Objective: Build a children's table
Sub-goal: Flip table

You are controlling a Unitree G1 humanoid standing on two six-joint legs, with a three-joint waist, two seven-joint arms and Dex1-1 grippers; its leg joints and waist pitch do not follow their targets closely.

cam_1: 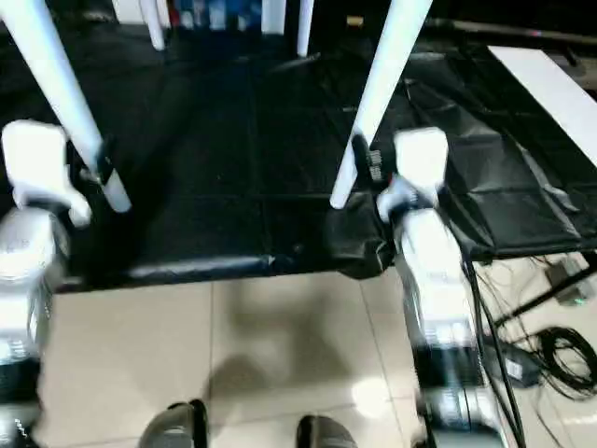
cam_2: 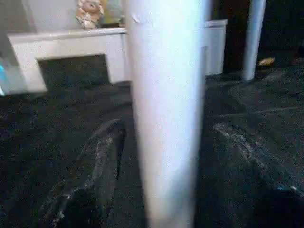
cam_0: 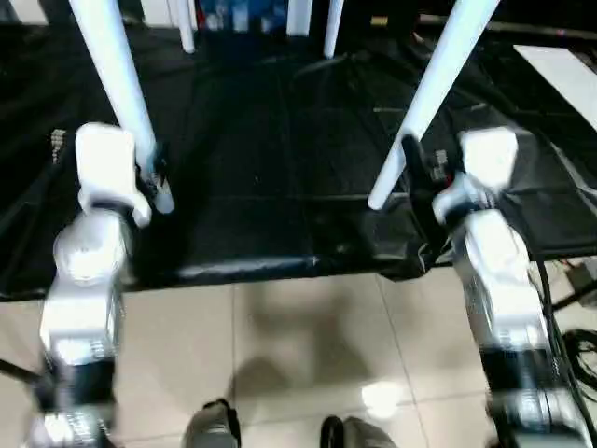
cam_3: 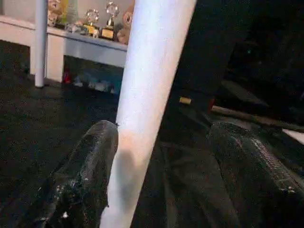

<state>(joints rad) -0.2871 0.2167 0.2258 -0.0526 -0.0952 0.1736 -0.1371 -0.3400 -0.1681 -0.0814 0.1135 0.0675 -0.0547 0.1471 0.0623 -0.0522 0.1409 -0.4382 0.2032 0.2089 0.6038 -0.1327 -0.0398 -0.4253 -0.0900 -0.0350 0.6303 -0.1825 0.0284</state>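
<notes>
Legs of the standing table: each open gripper, left (cam_0: 157, 177) and right (cam_0: 415, 173), straddles a front leg (cam_0: 117, 70) (cam_0: 434, 89) near the black mat's (cam_0: 280, 168) front edge, apparently releasing it.

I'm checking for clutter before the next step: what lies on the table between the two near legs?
Nothing: in the left eye view, only bare black cloth lies between the left near leg and the right near leg.

White table legs (cam_0: 117, 84) rise over a black cloth (cam_0: 280, 187); beside the cloth, beige floor tiles (cam_0: 280, 355); silver forearms (cam_0: 84, 280).
</notes>
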